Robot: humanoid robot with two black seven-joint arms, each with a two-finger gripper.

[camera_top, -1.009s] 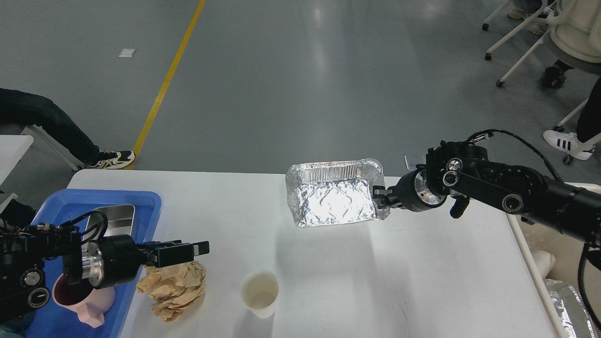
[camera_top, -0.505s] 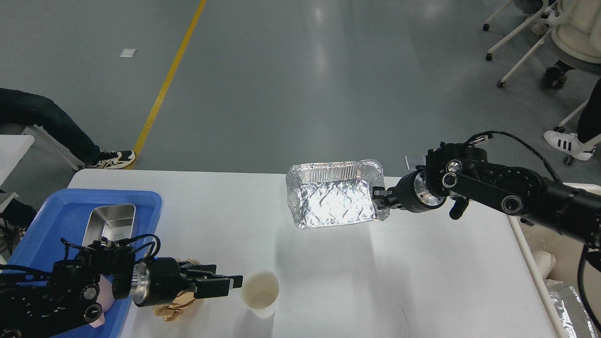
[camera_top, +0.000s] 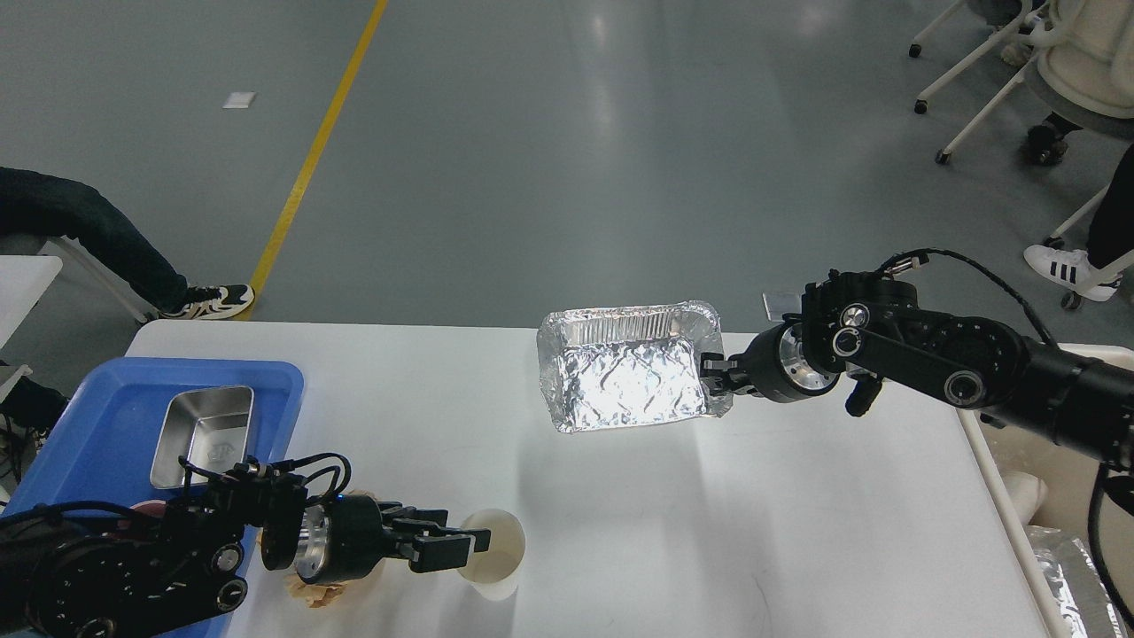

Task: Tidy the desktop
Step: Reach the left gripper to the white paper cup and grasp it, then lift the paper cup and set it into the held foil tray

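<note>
The white desktop (camera_top: pixel 797 532) fills the lower half of the head view. My right gripper (camera_top: pixel 714 376) is shut on the right rim of a crumpled foil tray (camera_top: pixel 629 377) and holds it tilted above the far middle of the desktop. My left gripper (camera_top: pixel 456 532) reaches from the left to the left rim of a white paper cup (camera_top: pixel 500 549) that stands upright near the front edge. Its fingers (camera_top: pixel 443 554) look parted, with one tip over the cup's rim. A crumpled brown paper ball (camera_top: pixel 310 592) lies mostly hidden under my left wrist.
A blue plastic tray (camera_top: pixel 106 399) on the left end holds a steel container (camera_top: pixel 204 434). Off the right edge are a cream bin (camera_top: pixel 1019 492) and more foil (camera_top: pixel 1072 576). People's legs and chair legs stand on the floor beyond.
My left arm has swung forward and right, from over the brown paper to the paper cup's rim. My right gripper and the foil tray have barely moved.
</note>
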